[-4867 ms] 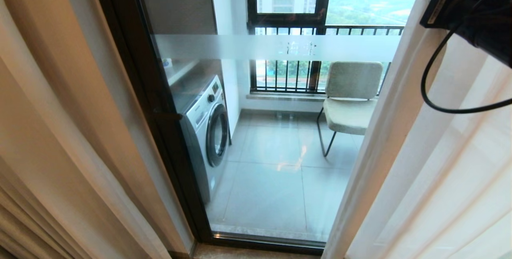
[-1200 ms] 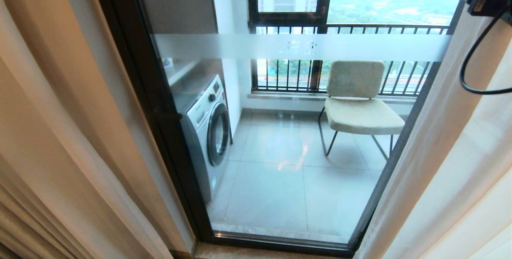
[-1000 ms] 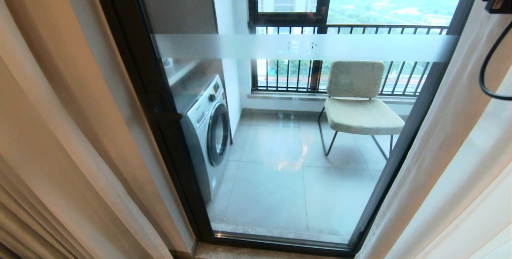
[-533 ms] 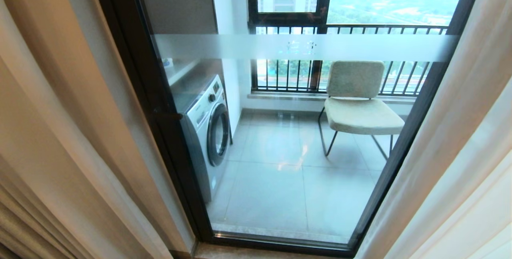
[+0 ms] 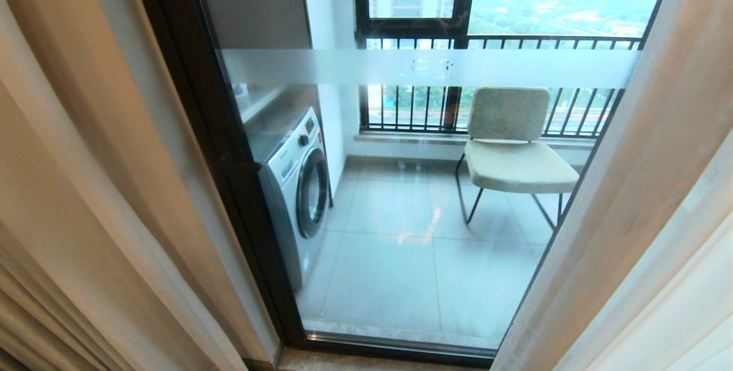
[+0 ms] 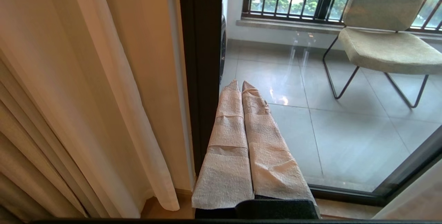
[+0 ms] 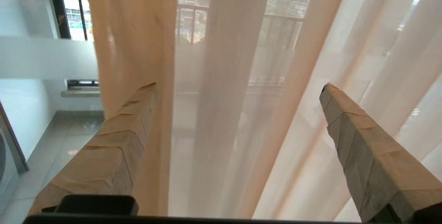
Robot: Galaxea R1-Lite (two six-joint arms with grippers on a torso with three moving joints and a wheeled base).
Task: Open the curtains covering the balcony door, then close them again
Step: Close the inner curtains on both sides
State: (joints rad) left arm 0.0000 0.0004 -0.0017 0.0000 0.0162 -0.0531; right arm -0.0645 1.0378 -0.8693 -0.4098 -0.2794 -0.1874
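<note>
**Right fingers spread before the right-hand curtain, door glass uncovered**

The curtains [image 5: 641, 199] are parted to both sides of the balcony door [image 5: 401, 67], whose glass is left bare between them. In the right wrist view the right gripper [image 7: 238, 89] is seen with its paper-wrapped fingers [image 7: 121, 134] spread wide and released; folds of sheer and cream fabric hang just ahead of the tips, and nothing is grasped between them.

Compared with the head view a second ago, the right-hand curtain edge has swung back inward, so that the door's right frame is now covered.

The left gripper [image 6: 241, 85] is held low beside the door's left frame, pointing at the glass, its fingers pressed together on nothing. A washing machine [image 5: 298, 188] and a chair [image 5: 509, 147] are seen on the balcony.
</note>
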